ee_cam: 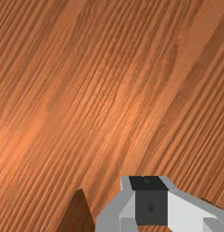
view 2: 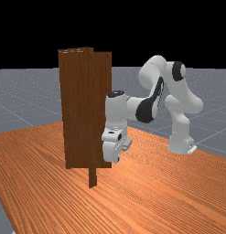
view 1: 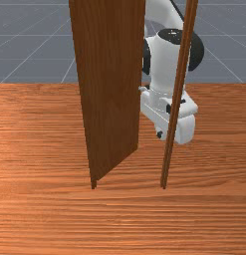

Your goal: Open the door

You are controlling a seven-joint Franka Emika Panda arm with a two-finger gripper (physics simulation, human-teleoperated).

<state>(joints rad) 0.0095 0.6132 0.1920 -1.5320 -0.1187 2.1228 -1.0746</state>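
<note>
The door (view 1: 109,89) stands ajar at the front view's left, angled toward the arm (view 1: 167,64). The gripper (view 2: 114,154) is near it—open or closed, I can't tell. Rigid, probably heavy—best pushed by its free edge.

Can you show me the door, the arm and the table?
Door (view 1: 110,84), front view: middle of its panel.
Arm (view 2: 145,110), far view: black part near its middle.
Table (view 1: 129,219), front view: bare wood before the door.

The Panda arm (view 2: 184,97) reached toward the far view's left, elbow (view 2: 152,71) bent high, its gripper (view 2: 112,147) hanging below the wrist (view 2: 116,109).
</note>
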